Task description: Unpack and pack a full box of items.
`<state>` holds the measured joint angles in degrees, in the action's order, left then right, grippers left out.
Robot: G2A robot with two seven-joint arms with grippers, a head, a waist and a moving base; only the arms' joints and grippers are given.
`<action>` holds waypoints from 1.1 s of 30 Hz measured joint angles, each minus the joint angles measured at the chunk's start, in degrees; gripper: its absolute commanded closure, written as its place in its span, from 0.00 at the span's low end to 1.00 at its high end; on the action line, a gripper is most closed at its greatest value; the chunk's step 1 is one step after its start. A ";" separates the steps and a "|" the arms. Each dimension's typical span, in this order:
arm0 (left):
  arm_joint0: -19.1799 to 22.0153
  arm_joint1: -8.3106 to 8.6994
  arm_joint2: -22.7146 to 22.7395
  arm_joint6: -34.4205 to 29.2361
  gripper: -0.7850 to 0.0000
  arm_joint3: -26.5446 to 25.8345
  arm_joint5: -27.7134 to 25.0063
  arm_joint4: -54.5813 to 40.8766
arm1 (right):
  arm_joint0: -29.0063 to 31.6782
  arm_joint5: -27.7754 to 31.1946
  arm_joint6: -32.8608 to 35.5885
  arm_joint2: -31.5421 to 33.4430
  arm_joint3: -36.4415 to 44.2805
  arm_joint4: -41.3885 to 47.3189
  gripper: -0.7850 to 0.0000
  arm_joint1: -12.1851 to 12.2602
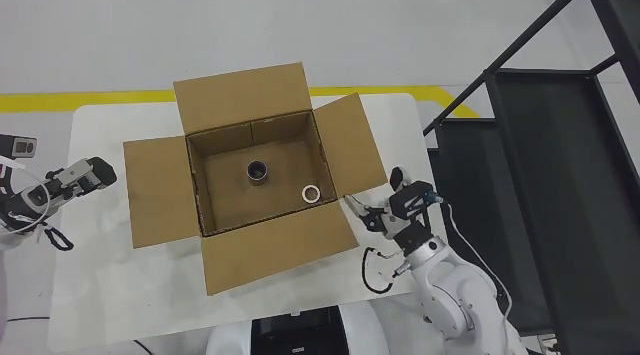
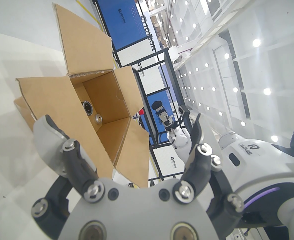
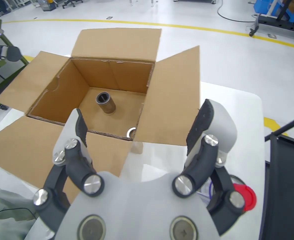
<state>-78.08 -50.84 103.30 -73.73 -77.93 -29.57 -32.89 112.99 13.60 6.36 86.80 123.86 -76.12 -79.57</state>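
An open cardboard box [image 1: 240,95] stands in the middle of the white table with all its flaps folded out. On its floor stand a short metal cylinder [image 1: 257,170] and a small metal ring [image 1: 311,193]. The left wrist view looks into the box [image 2: 87,51] from the side, with the cylinder [image 2: 87,107] and the ring [image 2: 97,119] on the bottom. My left gripper [image 2: 122,119] is open and empty, off the box's left flap [image 1: 98,172]. My right gripper [image 3: 142,108] is open and empty beside the right flap [image 1: 377,195], facing the cylinder [image 3: 106,102] and the ring [image 3: 131,132].
A black metal rack [image 1: 560,155] stands close to the table's right side. Bare table [image 1: 110,275] lies at the front left of the box. A yellow line [image 1: 80,101] runs across the floor behind the table.
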 measured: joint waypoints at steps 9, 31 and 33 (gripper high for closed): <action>0.00 0.00 0.00 0.00 0.00 0.00 0.00 0.00 | 5.00 0.73 -8.46 11.61 -5.12 5.03 0.00 0.73; 0.00 0.00 0.00 0.00 0.00 0.00 0.00 0.00 | -0.58 -1.64 -25.58 4.08 -28.47 -0.58 0.00 0.62; 0.00 0.00 0.00 0.00 0.00 0.00 0.00 0.00 | -1.56 -2.27 -26.51 3.65 -30.25 -1.28 0.00 0.63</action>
<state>-78.08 -50.84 103.30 -73.73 -77.93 -29.57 -32.89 111.43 11.32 -20.16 90.45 93.61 -77.40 -78.94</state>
